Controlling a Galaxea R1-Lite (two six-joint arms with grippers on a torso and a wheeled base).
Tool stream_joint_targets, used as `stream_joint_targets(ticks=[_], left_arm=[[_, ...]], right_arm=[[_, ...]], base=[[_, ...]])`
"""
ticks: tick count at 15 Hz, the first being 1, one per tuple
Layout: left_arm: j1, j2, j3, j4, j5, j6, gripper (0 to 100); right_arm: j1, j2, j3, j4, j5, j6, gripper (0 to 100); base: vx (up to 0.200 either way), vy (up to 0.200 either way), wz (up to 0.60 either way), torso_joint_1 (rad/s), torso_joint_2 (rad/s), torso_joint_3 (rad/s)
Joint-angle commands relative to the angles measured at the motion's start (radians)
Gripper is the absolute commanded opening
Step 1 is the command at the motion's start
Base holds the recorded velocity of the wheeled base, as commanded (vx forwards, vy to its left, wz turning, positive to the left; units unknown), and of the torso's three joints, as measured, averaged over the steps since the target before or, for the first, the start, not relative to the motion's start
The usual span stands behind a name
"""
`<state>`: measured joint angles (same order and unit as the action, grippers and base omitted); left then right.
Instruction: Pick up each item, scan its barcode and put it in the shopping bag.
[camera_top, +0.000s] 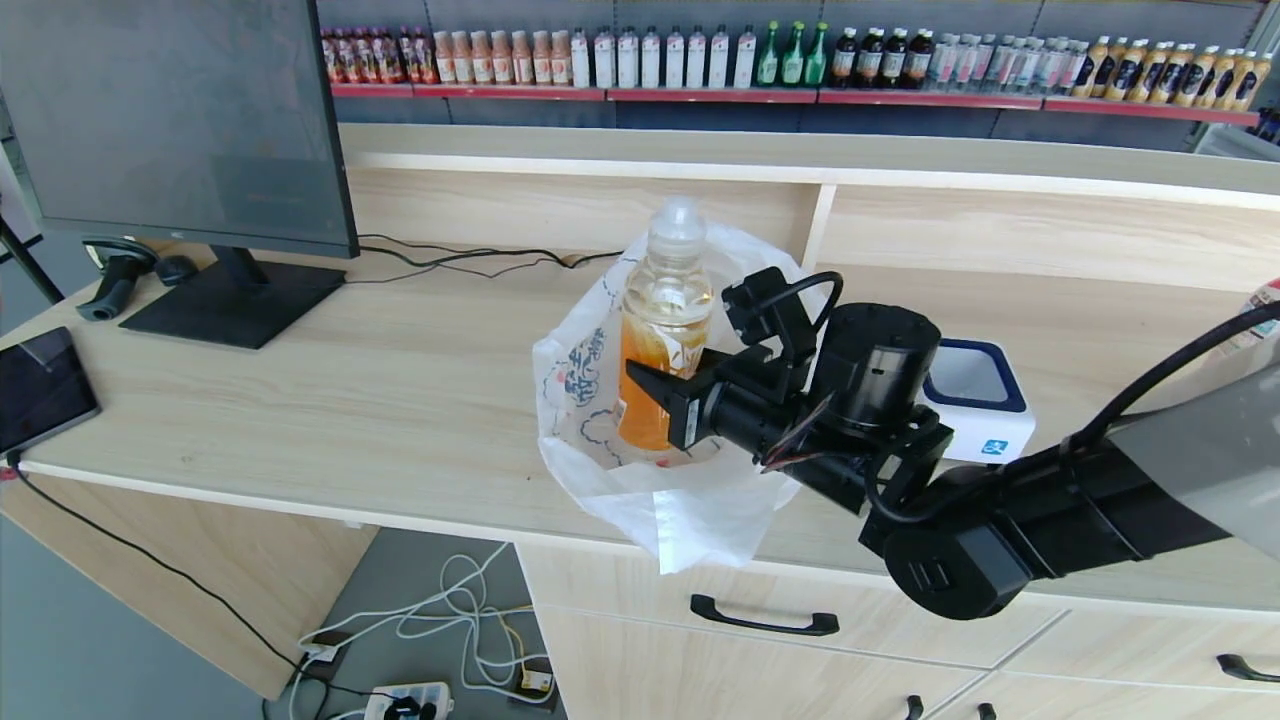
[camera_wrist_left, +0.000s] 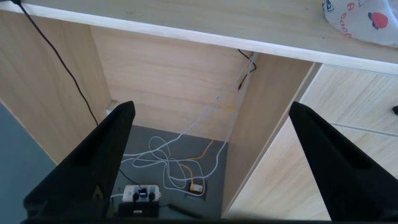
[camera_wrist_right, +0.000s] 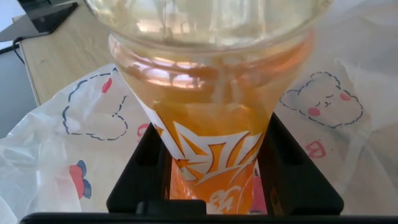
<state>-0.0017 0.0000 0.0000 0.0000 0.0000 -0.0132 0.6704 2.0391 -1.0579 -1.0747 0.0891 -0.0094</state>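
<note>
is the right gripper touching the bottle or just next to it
Touching. The right wrist view shows the right gripper with black fingers pressed against both sides of the bottle at its orange label.

Wooden counter (camera_top: 400, 400) bears monitor (camera_top: 180, 120), tablet (camera_top: 40, 385); shopping bag (camera_top: 575, 385) near white scanner (camera_top: 990, 430).

The right arm (camera_top: 1010, 540) comes in from the robot's right side and stretches toward the middle. Its wrist (camera_top: 872, 372) is bent, so that the right gripper (camera_top: 660, 395) points sideways, to the robot's left. The two black fingers (camera_wrist_right: 140, 180) of this gripper are closed on the lower, orange part of a bottle (camera_top: 664, 300), one finger on each side, and the bottle stands upright. The left gripper (camera_wrist_left: 211, 168) is tilted downward. Its fingers (camera_wrist_left: 93, 168) are spread wide apart, with nothing held between them.
</note>
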Motion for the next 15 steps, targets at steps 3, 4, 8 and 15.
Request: stream_joint_targets(ticks=[3,4,8,15], left_arm=[[-0.001,0.0,0.0,0.0,0.0,0.001,100],[-0.001,0.0,0.0,0.0,0.0,0.001,100],[-0.001,0.0,0.0,0.0,0.0,0.001,100],[-0.001,0.0,0.0,0.0,0.0,0.001,100]], right_arm=[[-0.003,-0.013,0.001,0.005,0.0,0.0,0],[-0.012,-0.007,0.004,0.005,0.0,0.0,0],[-0.014,0.001,0.013,0.004,-0.003,0.0,0],[-0.012,0.023,0.022,-0.004,-0.003,0.002,0]], base=[[0.0,0.0,0.0,0.0,0.0,0.0],[0.0,0.0,0.0,0.0,0.0,0.0],[0.0,0.0,0.0,0.0,0.0,0.0],[0.0,0.0,0.0,0.0,0.0,0.0]])
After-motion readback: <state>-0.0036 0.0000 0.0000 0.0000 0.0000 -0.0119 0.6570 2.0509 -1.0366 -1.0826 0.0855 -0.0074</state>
